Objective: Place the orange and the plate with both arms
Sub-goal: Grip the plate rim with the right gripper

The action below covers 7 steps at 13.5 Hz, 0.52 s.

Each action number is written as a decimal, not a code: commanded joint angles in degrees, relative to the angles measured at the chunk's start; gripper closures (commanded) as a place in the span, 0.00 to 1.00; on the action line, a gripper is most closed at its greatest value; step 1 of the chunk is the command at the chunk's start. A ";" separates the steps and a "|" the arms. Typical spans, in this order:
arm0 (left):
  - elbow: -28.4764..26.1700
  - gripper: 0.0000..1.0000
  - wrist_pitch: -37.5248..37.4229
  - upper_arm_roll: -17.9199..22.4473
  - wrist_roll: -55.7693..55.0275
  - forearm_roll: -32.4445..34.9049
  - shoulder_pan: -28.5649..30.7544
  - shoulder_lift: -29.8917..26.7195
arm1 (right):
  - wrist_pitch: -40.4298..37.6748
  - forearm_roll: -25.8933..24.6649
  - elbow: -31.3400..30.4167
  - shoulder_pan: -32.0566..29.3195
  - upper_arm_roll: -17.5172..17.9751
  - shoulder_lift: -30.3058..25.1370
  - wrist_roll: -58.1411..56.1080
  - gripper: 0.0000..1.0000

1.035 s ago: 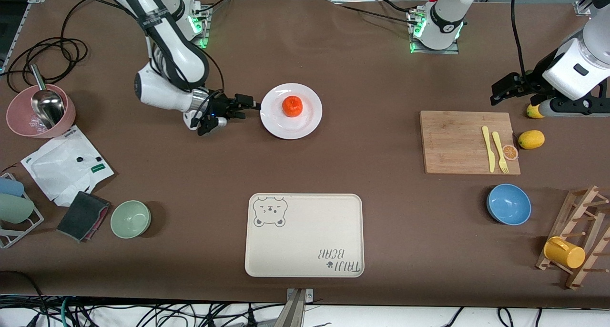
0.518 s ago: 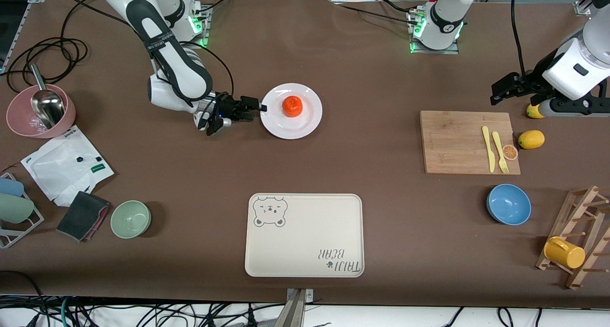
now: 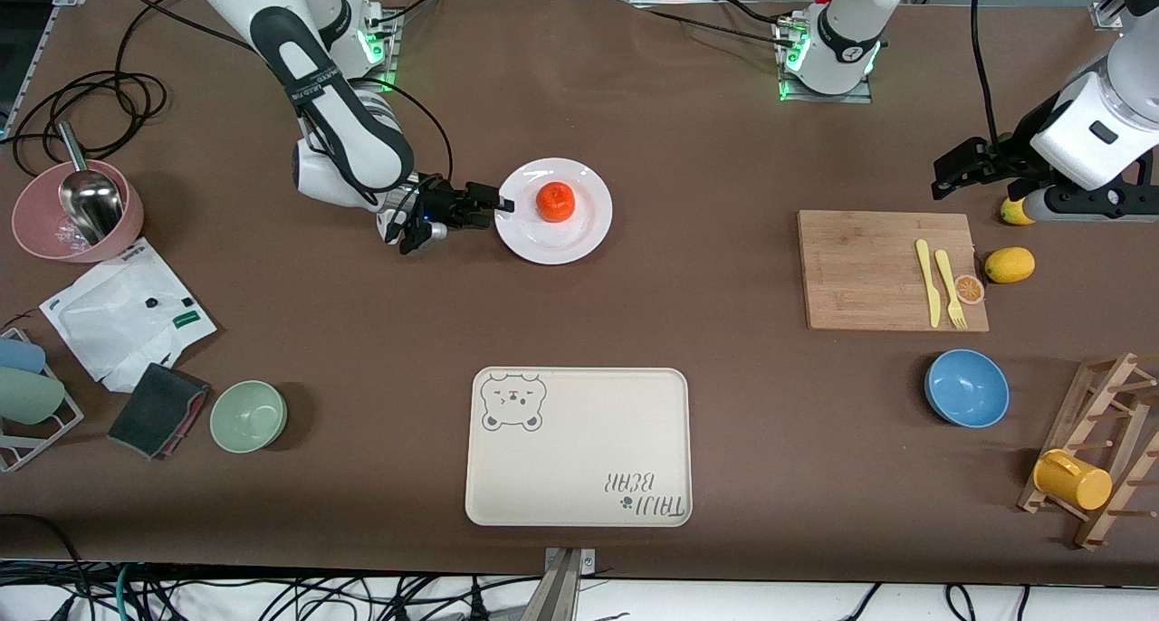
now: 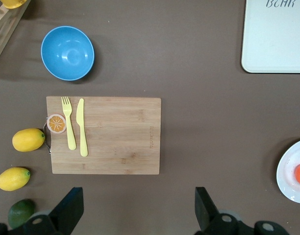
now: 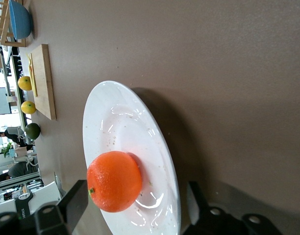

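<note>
Two grippers seen in front view: right gripper (image 3: pixel 493 206) set at plate (image 3: pixel 579 236) rim, toward right arm's end; orange (image 3: pixel 555 202) seated on plate. Left gripper (image 3: pixel 948 176) parked over table near cutting board (image 3: pixel 869 268), arm waiting. Left wrist view: fingers (image 4: pixel 71 208) spread wide, nothing held. Right wrist view: fingers (image 5: pixel 74 198) parted astride plate rim, grip not confirmed.

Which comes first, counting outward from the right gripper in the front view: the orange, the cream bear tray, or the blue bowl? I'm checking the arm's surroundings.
From the right gripper, at the plate's rim:
1. The orange, on the plate just past the jaws.
2. The cream bear tray, nearer the front camera.
3. The blue bowl, toward the left arm's end of the table.
</note>
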 commanded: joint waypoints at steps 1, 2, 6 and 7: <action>0.45 0.00 -0.97 0.48 0.34 -0.46 -0.31 -0.56 | 1.11 2.74 0.03 -0.32 0.69 1.21 -4.09 0.13; 0.45 0.00 -1.06 0.48 0.34 -0.46 -0.31 -0.48 | 1.11 2.82 0.03 -0.32 0.69 1.39 -4.10 0.16; 0.45 0.00 -1.41 0.48 0.34 -0.46 -0.31 -0.48 | 1.20 5.71 0.03 -0.14 0.77 2.44 -6.63 0.18; 0.45 0.00 -1.41 0.56 0.34 -0.46 -0.31 -0.56 | 1.20 7.55 0.11 0.47 0.77 2.71 -8.21 0.21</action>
